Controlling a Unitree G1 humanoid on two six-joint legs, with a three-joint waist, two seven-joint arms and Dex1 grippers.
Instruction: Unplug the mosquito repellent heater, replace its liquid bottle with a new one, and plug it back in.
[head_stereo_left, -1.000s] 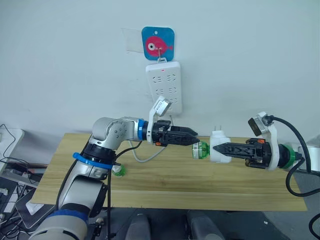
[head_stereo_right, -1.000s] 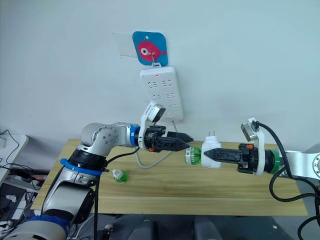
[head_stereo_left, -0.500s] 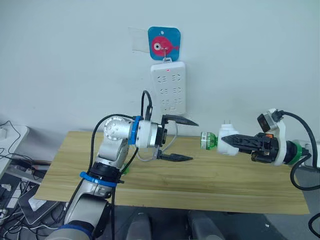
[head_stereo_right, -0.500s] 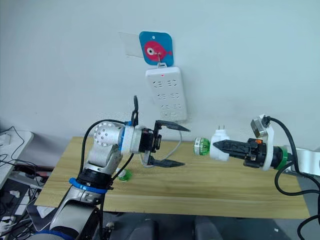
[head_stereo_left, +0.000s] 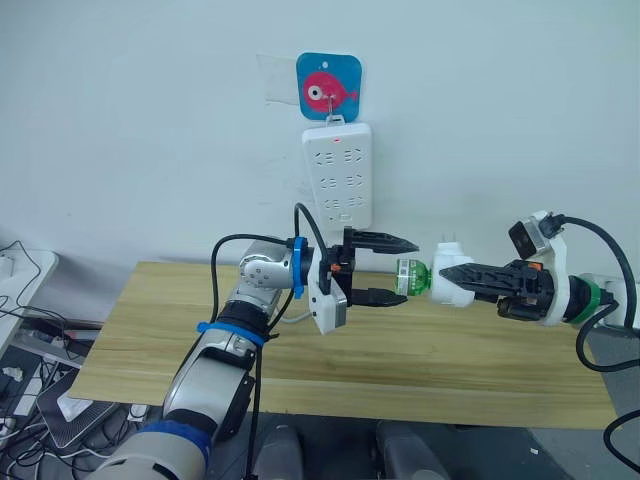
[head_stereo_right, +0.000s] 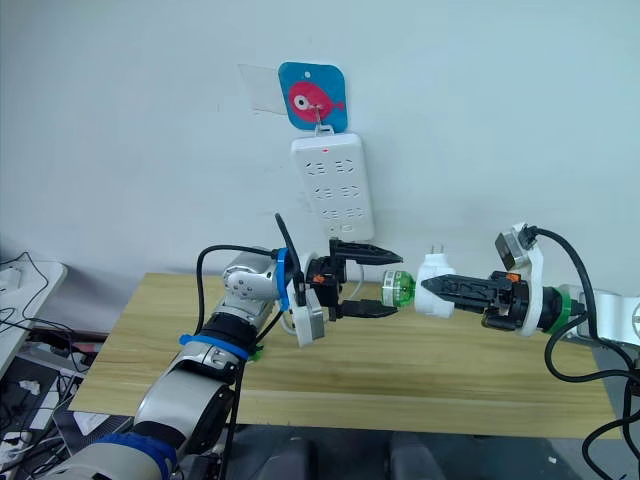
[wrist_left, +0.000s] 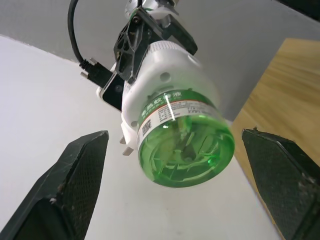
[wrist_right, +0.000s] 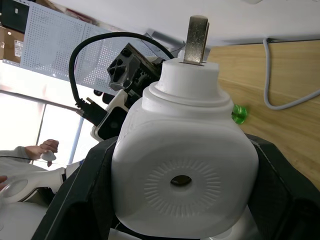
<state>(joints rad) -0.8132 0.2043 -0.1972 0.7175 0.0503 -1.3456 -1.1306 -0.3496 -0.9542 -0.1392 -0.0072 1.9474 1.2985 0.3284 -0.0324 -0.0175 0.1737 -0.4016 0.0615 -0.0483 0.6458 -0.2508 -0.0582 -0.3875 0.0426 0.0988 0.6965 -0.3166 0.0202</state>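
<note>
Head cameras look down over the counter (head_stereo_left: 400, 350) toward the wall; wrist cameras face each other, close on the heater (wrist_right: 185, 165).

**Background items, wall and surface**

White multi-socket power strip (head_stereo_left: 337, 176) hangs on the pale wall from a hook on a blue square sticker with a red fish (head_stereo_left: 328, 84); small red light lit near its top. Below, a wooden surface (head_stereo_left: 400, 355). Tangled cables (head_stereo_left: 22, 330) at the far left.

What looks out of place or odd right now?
Nothing looks damaged or spilled. The heater is held sideways by the right gripper, its green bottle between the left gripper's open fingers.
</note>
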